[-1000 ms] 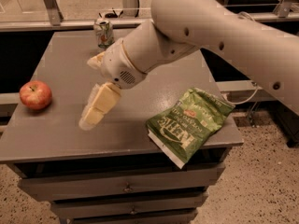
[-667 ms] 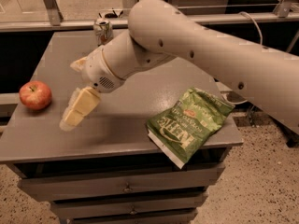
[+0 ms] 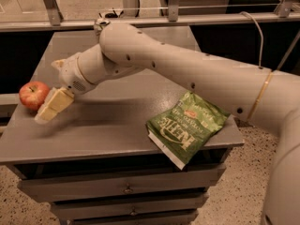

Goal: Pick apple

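The apple is small, round and red with yellowish patches. It sits near the left edge of the grey cabinet top. My gripper is cream-coloured, points down and to the left, and hangs just right of the apple and slightly in front of it, close to the surface. It holds nothing that I can see. The white arm reaches in from the right across the top.
A green chip bag lies at the front right corner, partly over the edge. The top of a soda can shows at the back behind the arm. Drawers are below, and a rail and dark gaps run behind.
My gripper has moved left across the top, from the middle to right beside the apple. The apple and the chip bag have not moved.
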You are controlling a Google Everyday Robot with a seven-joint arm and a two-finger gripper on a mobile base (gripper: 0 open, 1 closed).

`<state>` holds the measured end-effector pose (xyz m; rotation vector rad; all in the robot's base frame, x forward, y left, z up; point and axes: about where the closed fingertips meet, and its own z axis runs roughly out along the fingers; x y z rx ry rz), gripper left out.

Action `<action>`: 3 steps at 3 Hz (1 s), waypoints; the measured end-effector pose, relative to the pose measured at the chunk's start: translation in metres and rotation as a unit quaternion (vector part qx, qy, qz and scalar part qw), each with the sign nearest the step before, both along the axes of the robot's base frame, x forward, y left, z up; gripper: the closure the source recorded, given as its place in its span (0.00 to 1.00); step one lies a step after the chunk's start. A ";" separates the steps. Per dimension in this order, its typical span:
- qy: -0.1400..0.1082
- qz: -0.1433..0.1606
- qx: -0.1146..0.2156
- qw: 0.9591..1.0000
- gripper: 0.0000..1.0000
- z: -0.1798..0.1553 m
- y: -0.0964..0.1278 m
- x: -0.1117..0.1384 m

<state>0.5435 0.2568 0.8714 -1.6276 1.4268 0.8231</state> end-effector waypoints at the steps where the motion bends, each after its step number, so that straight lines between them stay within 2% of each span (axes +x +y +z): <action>1: 0.010 -0.009 0.016 1.000 0.00 -0.008 0.018 0.015; 2: 0.030 -0.022 0.028 0.999 0.03 -0.020 0.028 0.017; 3: 0.044 -0.038 0.040 0.998 0.33 -0.026 0.030 0.017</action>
